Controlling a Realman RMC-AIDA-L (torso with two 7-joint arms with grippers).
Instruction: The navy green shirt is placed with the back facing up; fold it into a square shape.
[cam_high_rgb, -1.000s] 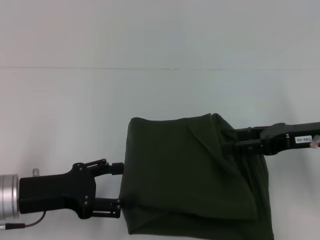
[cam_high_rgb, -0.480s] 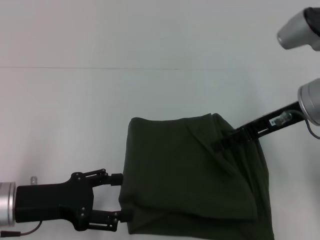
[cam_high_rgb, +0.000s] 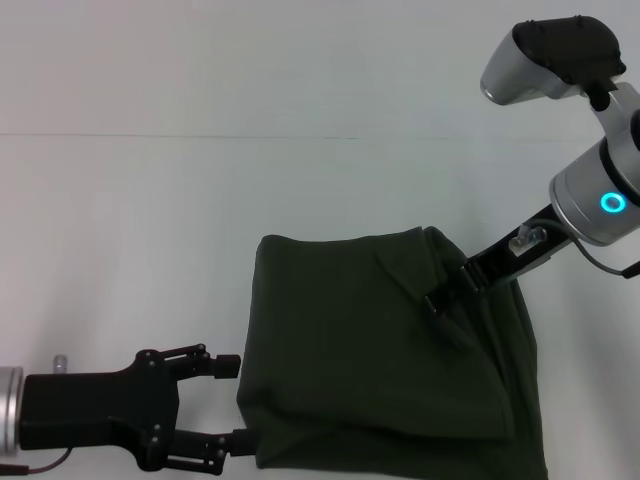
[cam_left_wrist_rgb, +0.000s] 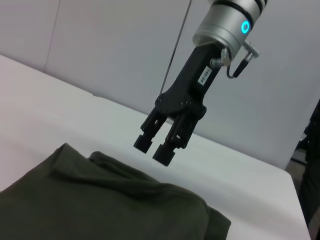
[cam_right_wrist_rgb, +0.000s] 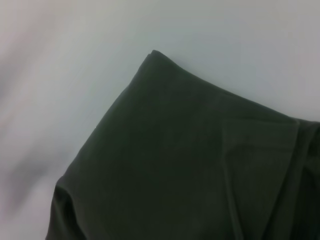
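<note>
The navy green shirt (cam_high_rgb: 385, 350) lies folded into a rough block at the lower centre of the head view on the white table (cam_high_rgb: 150, 220). The right gripper (cam_left_wrist_rgb: 159, 148) hangs just above its upper right edge, jaws wide open, empty. The left gripper (cam_high_rgb: 235, 402) sits at the lower left, jaws spread wide at the shirt's left edge, its lower fingertip touching the cloth.

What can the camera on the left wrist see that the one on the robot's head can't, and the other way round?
Only the left wrist view shows the gap of air between the right gripper and the cloth, its fingers empty. Only the head view shows the left gripper, open at the shirt's near left edge. Both show the navy green shirt folded on the white table.
</note>
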